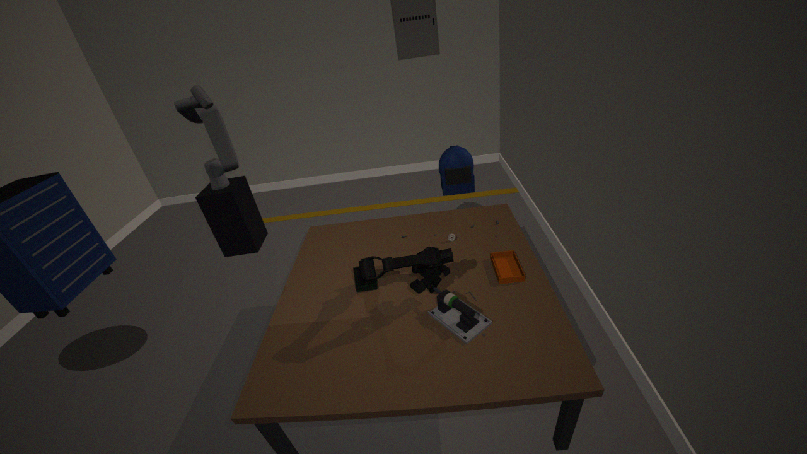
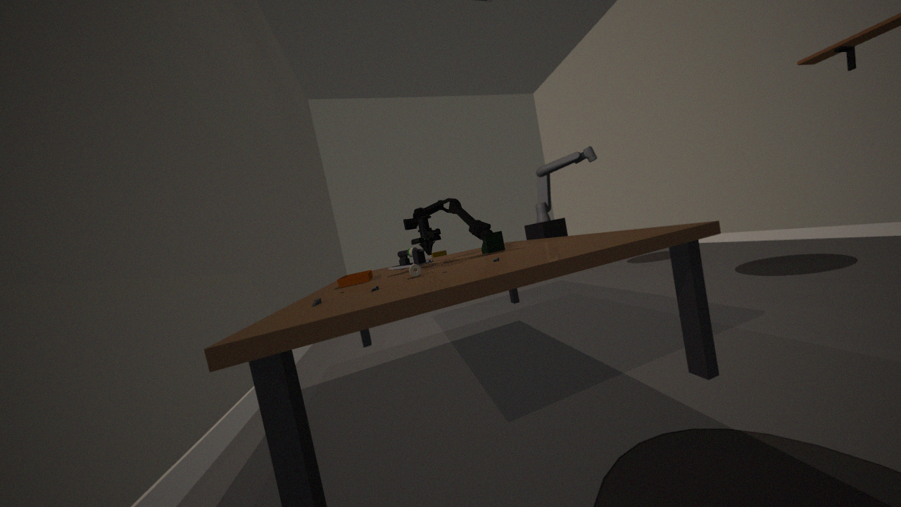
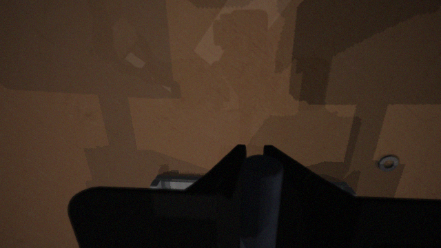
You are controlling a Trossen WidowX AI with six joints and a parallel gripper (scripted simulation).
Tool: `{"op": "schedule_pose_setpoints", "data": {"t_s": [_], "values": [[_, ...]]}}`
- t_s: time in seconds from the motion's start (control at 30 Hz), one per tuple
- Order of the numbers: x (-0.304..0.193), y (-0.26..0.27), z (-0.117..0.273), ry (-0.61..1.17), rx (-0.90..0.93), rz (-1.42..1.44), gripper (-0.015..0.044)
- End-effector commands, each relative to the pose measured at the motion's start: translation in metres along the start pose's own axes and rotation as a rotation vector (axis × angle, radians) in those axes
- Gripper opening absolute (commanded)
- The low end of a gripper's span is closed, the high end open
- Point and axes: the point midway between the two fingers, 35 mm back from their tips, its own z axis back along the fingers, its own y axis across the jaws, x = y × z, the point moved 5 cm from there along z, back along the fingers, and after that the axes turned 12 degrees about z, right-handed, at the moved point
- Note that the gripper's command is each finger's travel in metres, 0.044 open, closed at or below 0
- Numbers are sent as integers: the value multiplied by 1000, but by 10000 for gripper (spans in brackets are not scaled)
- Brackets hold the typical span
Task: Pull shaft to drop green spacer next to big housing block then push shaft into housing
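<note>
My gripper is shut on the dark end of the shaft, which fills the gap between the fingers in the wrist view. In the top view, the gripper is at the upper left end of the fixture. The light base plate carries two dark blocks, one near the gripper and one at the far end. A white spacer and the green spacer are in line beside each other, with a dark cylinder beyond. The fingers hide the shaft's grip point in the top and exterior views.
An orange tray stands on the table. A white wheel-like piece and several small parts lie toward the back in the top view. A grey ring lies at the right in the wrist view.
</note>
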Motion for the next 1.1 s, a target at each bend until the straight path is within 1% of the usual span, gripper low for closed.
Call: {"op": "schedule_pose_setpoints", "data": {"t_s": [0.0, 1.07], "values": [[1, 0, 0, -2, -1, -4, 0], [4, -1, 0, -2, -1, -4, 0]]}}
